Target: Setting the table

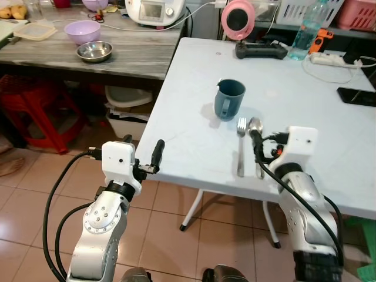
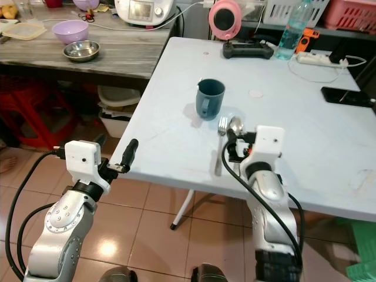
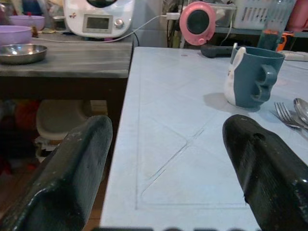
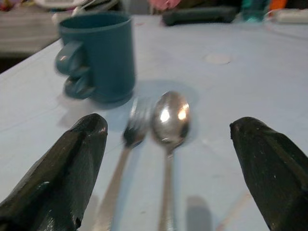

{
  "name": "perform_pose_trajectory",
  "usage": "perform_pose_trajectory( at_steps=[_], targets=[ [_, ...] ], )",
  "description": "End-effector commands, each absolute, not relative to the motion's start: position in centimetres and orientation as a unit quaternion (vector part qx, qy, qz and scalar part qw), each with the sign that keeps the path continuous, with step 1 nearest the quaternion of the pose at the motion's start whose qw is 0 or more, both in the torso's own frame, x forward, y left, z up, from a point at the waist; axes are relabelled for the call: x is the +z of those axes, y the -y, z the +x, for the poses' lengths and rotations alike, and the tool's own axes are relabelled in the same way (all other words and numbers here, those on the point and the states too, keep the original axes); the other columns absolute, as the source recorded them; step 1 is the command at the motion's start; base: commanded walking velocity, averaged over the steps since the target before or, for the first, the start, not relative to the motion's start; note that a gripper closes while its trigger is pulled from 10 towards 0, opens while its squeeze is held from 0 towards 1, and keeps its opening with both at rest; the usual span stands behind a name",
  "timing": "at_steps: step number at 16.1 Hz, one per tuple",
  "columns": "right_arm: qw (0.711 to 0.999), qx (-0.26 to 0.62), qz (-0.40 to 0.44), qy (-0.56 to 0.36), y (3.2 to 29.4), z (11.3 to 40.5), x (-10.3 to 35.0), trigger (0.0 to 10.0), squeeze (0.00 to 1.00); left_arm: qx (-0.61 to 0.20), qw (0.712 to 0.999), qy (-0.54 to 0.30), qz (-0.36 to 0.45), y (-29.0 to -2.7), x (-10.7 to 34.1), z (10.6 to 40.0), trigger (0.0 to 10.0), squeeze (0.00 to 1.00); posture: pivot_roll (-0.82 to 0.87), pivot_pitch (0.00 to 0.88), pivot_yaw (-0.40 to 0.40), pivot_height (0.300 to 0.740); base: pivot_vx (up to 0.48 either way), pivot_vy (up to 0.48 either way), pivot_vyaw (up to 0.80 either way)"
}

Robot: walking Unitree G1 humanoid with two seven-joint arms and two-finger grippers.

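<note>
A blue mug (image 1: 229, 98) stands upright near the middle of the white table (image 1: 329, 153). Just in front of the mug, a fork (image 1: 240, 150) and a spoon (image 1: 255, 126) lie side by side, handles pointing toward me. My right gripper (image 4: 168, 178) hovers low over the handles and is open, with the spoon (image 4: 170, 115) and fork (image 4: 132, 127) ahead between its fingers and nothing held. My left gripper (image 3: 166, 183) is open at the table's left front edge, level with the tabletop, and faces the mug (image 3: 252, 77).
A grey wooden counter (image 1: 135, 56) to the left carries a purple bowl (image 1: 82, 30), a steel bowl (image 1: 94, 51) and a white appliance (image 1: 154, 10). A black controller (image 1: 260, 50), a water bottle (image 1: 304, 35) and a phone (image 1: 356, 96) lie at the table's far side. A red stool (image 1: 41, 111) stands under the counter.
</note>
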State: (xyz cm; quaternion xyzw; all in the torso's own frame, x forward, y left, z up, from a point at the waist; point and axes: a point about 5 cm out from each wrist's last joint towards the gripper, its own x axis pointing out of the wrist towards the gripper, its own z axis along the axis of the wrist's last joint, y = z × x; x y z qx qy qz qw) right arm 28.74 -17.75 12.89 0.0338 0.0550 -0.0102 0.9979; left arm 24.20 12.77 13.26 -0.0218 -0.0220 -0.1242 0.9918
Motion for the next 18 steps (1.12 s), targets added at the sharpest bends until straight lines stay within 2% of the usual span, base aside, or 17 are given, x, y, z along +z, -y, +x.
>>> perform_pose_trajectory(
  at_steps=[1, 4, 10, 15, 16, 17, 18],
  targets=[
    [0.997, -0.001, 0.033, -0.065, 17.5, 29.2, 12.8, 10.0, 0.0, -0.125, 0.992, 0.026, -0.019, -12.8, 13.5, 24.1, 10.0, 0.0, 0.02, 0.067, -0.002, 0.74, 0.0, 0.0, 0.0],
    [0.996, 0.007, 0.037, -0.076, 16.7, 30.6, 12.8, 10.0, 0.0, -0.126, 0.992, 0.023, -0.017, -12.9, 13.5, 23.9, 10.0, 0.0, 0.03, 0.082, -0.004, 0.74, 0.0, 0.0, 0.0],
    [0.992, 0.03, 0.041, -0.112, 14.6, 31.0, 11.8, 10.0, 0.0, -0.127, 0.992, 0.018, -0.019, -12.8, 13.6, 23.6, 10.0, 0.0, 0.04, 0.107, -0.002, 0.74, 0.0, 0.0, 0.0],
    [0.991, 0.025, 0.023, -0.13, 14.5, 31.8, 11.6, 10.0, 0.0, -0.133, 0.991, 0.012, -0.018, -12.7, 13.4, 23.3, 10.0, 0.0, 0.04, 0.113, -0.003, 0.74, 0.0, 0.0, 0.0],
    [0.99, 0.023, 0.019, -0.138, 14.7, 31.9, 11.4, 4.9, 0.0, -0.133, 0.991, 0.012, -0.018, -12.7, 13.4, 23.4, 10.0, 0.0, 0.04, 0.115, -0.004, 0.74, 0.0, 0.0, 0.0],
    [0.99, 0.022, 0.018, -0.14, 14.8, 32.0, 11.3, 4.9, 0.0, -0.133, 0.991, 0.013, -0.018, -12.7, 13.5, 23.4, 10.0, 0.0, 0.04, 0.115, -0.004, 0.74, 0.0, 0.0, 0.0],
    [0.988, 0.015, 0.019, -0.151, 15.0, 32.0, 11.0, 0.0, 0.0, -0.133, 0.991, 0.012, -0.018, -12.7, 13.5, 23.3, 10.0, 0.0, 0.04, 0.116, -0.005, 0.74, 0.0, 0.0, 0.0]
  ],
)
